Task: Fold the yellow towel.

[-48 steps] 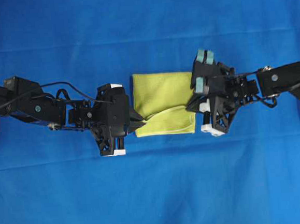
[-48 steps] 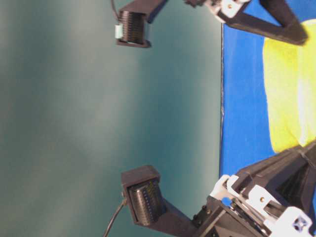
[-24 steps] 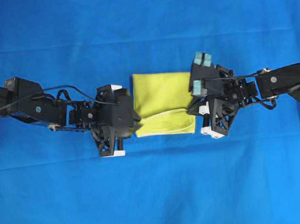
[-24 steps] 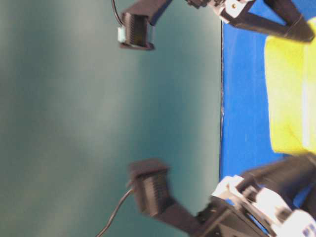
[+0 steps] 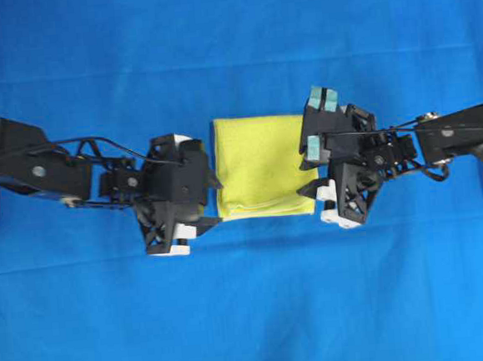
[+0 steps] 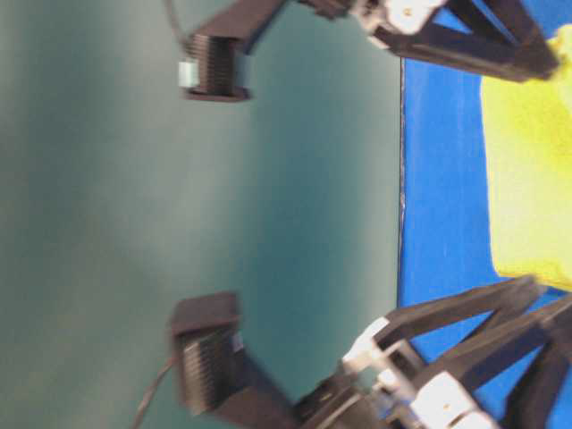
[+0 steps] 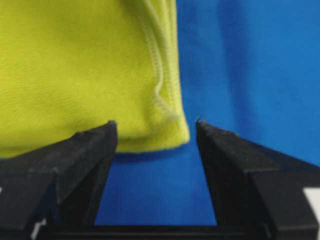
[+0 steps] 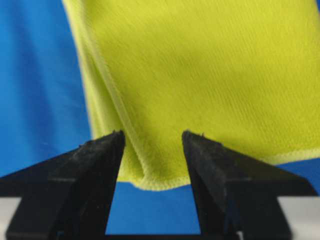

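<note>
Left claw (image 7: 156, 131): jaws spread wide, holding nothing, a folded corner of the yellow towel (image 7: 75, 65) lying just beyond the tips. Right claw (image 8: 152, 140): jaws likewise parted and empty, another towel corner just past them. Yellow towel (image 5: 260, 166): folded into a rectangle, flat on the blue table cover (image 5: 252, 313), between the two claws at the middle of the table

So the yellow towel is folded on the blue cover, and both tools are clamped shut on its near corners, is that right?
Not quite. The yellow towel is folded on the blue cover, but both tools are open, not clamped. The wrist views show it: the left tool and right tool each stand with jaws apart, gripping nothing.
</note>
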You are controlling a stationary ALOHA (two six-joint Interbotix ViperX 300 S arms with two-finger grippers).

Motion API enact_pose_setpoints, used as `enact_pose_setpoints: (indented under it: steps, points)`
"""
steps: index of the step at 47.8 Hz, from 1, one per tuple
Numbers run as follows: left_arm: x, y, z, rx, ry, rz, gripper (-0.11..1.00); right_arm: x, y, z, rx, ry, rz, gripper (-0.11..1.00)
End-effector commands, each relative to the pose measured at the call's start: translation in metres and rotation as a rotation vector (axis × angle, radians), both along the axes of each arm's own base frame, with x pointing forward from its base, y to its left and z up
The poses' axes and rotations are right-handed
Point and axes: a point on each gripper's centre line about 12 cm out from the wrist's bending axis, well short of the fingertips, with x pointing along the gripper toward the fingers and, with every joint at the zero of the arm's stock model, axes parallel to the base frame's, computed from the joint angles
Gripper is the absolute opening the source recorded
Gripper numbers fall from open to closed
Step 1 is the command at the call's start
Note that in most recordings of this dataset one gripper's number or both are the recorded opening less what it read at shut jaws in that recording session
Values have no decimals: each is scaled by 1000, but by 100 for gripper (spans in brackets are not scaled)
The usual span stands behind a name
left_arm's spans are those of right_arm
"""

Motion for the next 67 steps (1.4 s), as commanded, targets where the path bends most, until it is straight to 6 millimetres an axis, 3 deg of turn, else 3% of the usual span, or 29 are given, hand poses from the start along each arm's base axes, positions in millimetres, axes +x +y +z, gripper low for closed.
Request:
enact_pose_setpoints:
  steps: [1,14,31,37,48,59,67]
  points:
    - [-7,1,32,-7,-72,1,61,2,6,30,-3,-63,13,55]
    - [-52,4,86,-18,-223,-2,61,-30,6,86,-50,-188,40,55]
    - [-122,12,108,-29,-384,11,61,-111,-10,128,-122,-433,31,55]
    - [-146,16,110,-29,-433,19,61,-137,-14,127,-138,-492,22,55]
    - [-188,23,96,-35,-488,46,61,-168,-16,98,-139,-538,14,55]
    - [-211,24,81,-45,-497,50,60,-176,-17,71,-131,-548,16,54]
    - [-215,24,76,-49,-498,50,60,-175,-16,69,-123,-558,20,54]
